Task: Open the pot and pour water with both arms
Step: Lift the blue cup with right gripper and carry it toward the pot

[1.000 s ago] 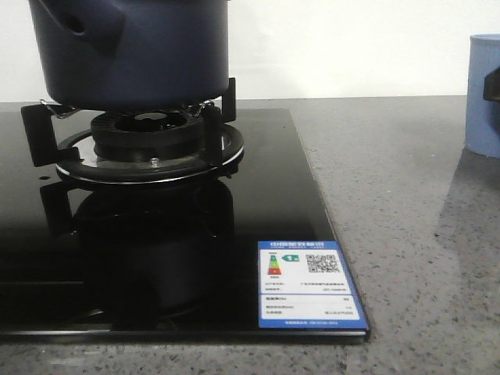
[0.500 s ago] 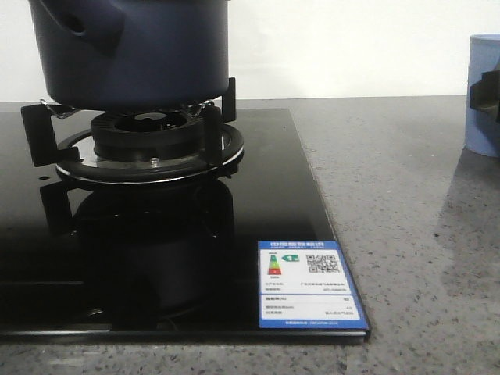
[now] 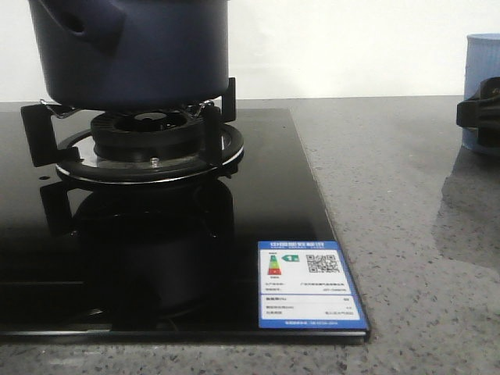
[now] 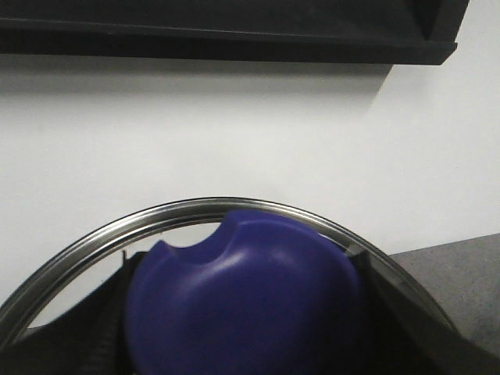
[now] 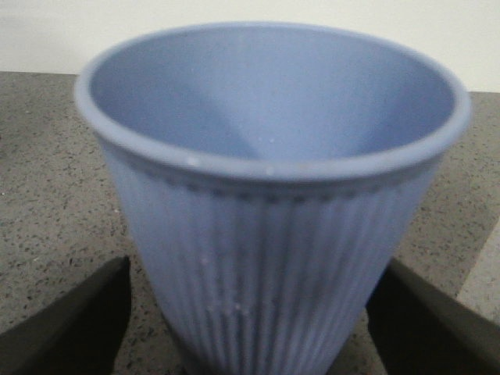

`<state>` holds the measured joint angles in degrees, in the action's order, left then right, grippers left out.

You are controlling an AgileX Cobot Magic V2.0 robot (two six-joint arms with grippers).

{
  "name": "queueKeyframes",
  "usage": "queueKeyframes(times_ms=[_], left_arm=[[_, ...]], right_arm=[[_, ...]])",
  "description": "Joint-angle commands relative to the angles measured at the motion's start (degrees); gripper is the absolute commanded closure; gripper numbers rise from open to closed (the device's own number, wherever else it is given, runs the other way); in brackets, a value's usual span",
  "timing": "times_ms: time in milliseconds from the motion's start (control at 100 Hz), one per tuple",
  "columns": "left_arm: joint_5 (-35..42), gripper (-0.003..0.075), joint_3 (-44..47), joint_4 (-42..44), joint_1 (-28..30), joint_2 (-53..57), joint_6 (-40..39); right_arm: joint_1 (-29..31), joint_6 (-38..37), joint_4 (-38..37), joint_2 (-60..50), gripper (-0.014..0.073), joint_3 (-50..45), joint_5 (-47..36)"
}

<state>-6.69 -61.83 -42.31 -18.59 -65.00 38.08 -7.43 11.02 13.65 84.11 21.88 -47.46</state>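
The dark navy-blue pot [image 3: 133, 55] stands on the burner at the far left, its stubby handle [image 3: 82, 19] pointing left; its top is out of view. My left gripper [image 4: 242, 320] is shut on the lid's blue knob [image 4: 242, 289]. The lid's metal rim [image 4: 195, 207] arcs around the knob, with white wall behind it. The pale blue ribbed cup [image 5: 273, 234] stands at the right edge of the counter [image 3: 486, 62]. My right gripper [image 5: 254, 312] is open around the cup's lower part, with a gap at each finger; it shows in the front view [image 3: 478, 113] as a dark shape before the cup.
The burner's black pan supports [image 3: 148, 148] sit on a black glass hob [image 3: 273, 195] with a blue energy label [image 3: 310, 285] at its front right corner. Grey speckled countertop [image 3: 406, 234] lies between hob and cup. A white wall runs behind.
My right gripper has moved left and a little lower across the cup at the right edge. The pot has not moved; the cup has shifted slightly left.
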Motion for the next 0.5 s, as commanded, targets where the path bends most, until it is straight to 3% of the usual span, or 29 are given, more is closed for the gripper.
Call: queueKeyframes(times_ms=[0, 490], left_arm=[[4.6, 0.0395, -2.0, -0.7, 0.2, 1.7, -0.3], [4.6, 0.0395, -2.0, -0.7, 0.2, 1.7, -0.3]], right_arm=[[0.0, 0.0, -1.2, -0.7, 0.0065, 1.5, -6.6], [0.0, 0.0, -1.2, 0.8, 0.0065, 4.3, -8.7]])
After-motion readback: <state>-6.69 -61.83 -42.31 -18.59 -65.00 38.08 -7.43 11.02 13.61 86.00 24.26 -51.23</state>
